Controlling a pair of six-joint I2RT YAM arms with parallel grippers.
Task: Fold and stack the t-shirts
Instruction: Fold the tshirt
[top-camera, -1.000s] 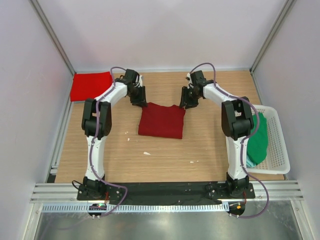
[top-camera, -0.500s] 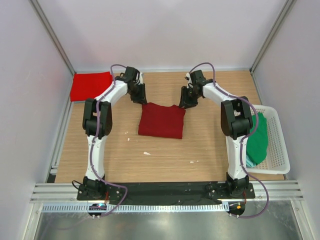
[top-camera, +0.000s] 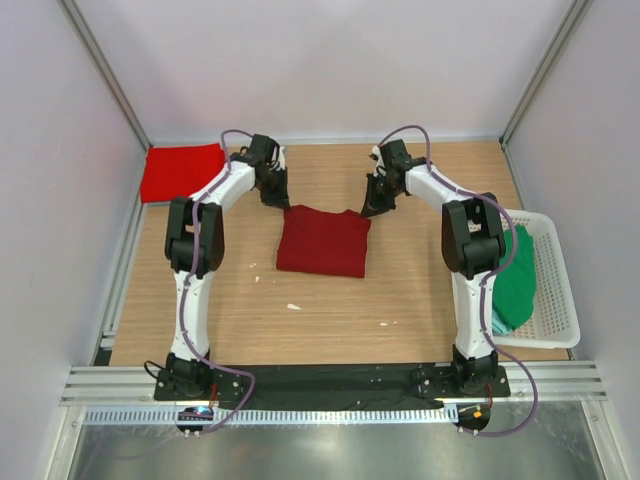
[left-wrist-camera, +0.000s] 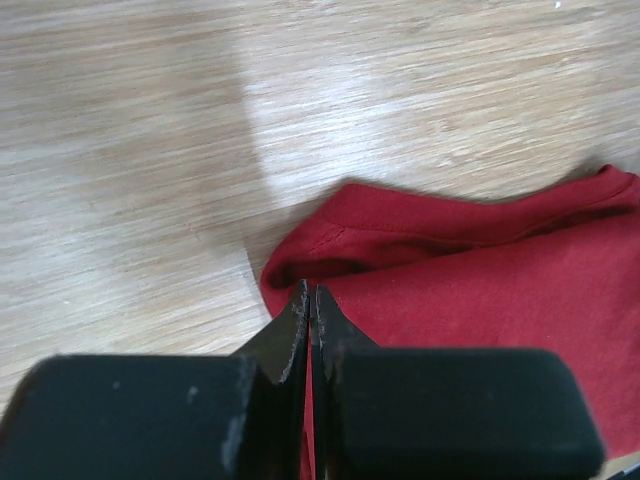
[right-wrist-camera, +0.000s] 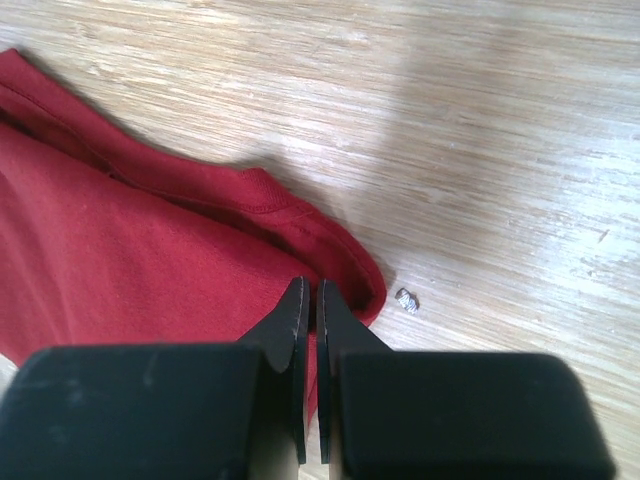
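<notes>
T-shirts: the dark red t-shirt (top-camera: 323, 241) lies folded flat, roughly square, at ctr of the table (top-camera: 330, 320), btwn the two arms. We see the left gripper (left-wrist-camera: 310, 300) at its far-left corner and the right gripper (right-wrist-camera: 310, 295) at its far-right corner, both pointing down. L jaws are pressed together, tips meeting right at the rolled edge of that corner in the wrist view. R jaws are likewise together, tips over the hem at the other corner. Whether either pair nips any cloth we can't tell; the fabric lies flat on the wood.

The bright red t-shirt (top-camera: 182, 171), also folded, sits in the far-left corner of the table, well apart from the dark one. On the R side a white basket (top-camera: 560, 300) holds a crumpled green t-shirt (top-camera: 515, 275), w/ a bit of a teal t-shirt (top-camera: 497, 322) showing under its near edge.

A small grey bit (right-wrist-camera: 406, 299) lies on the wood just beside the dark shirt's R corner. A few white scraps (top-camera: 293, 306) dot the table nearer the arm bases.
</notes>
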